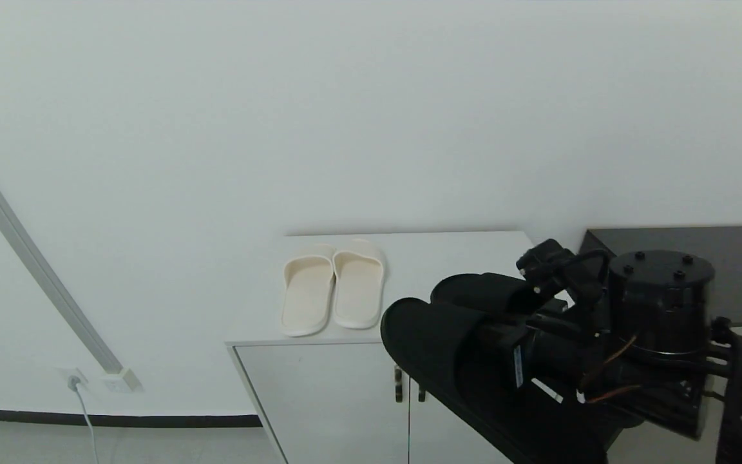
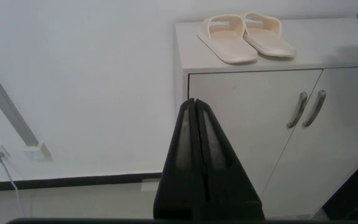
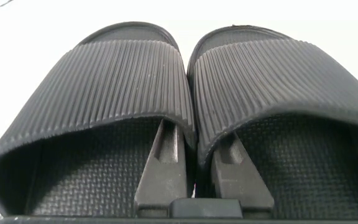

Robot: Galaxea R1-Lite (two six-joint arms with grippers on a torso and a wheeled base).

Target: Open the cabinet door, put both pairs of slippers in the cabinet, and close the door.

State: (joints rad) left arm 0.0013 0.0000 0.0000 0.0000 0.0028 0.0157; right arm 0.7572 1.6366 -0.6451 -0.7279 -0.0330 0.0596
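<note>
**Right arm.** My right gripper (image 3: 194, 155) holds the pair of black slippers (image 1: 448, 335) aloft in front of the cabinet. One finger sits under each strap, and the two are clamped on the inner walls pressed together. The cream slippers (image 1: 332, 287) lie side by side on the cabinet top (image 1: 461, 248). **Left arm.** My left gripper (image 2: 195, 106) is fully closed on nothing and faces the shut cabinet doors (image 2: 253, 124). The door handles (image 2: 297, 111), long axes upright, stand ahead of it, so I judge this free arm the one to pull.
</note>
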